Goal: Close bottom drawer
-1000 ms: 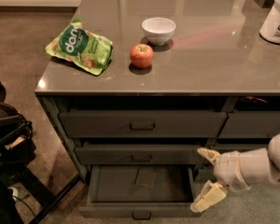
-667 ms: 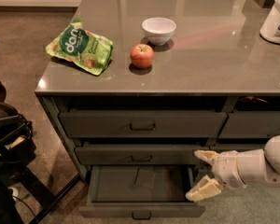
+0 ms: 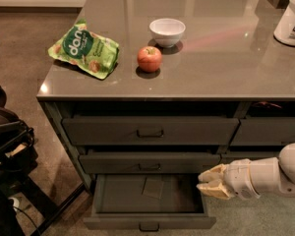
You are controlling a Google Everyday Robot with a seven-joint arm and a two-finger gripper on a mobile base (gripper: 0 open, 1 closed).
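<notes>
The bottom drawer (image 3: 120,200) is pulled well out of the stack, with its slim front panel and small pull handle (image 3: 149,226) at the near edge and a flat grey square (image 3: 152,187) on its floor. The gripper (image 3: 200,182) comes in from the right and sits by the drawer's right side, just under the middle drawer (image 3: 113,162). Its jaws are partly open and closing, with nothing in them (can't tell if it's touching the drawer). On the counter (image 3: 226,68) there's an apple (image 3: 149,59), a white bowl (image 3: 167,31) and a green snack bag (image 3: 85,48).
</notes>
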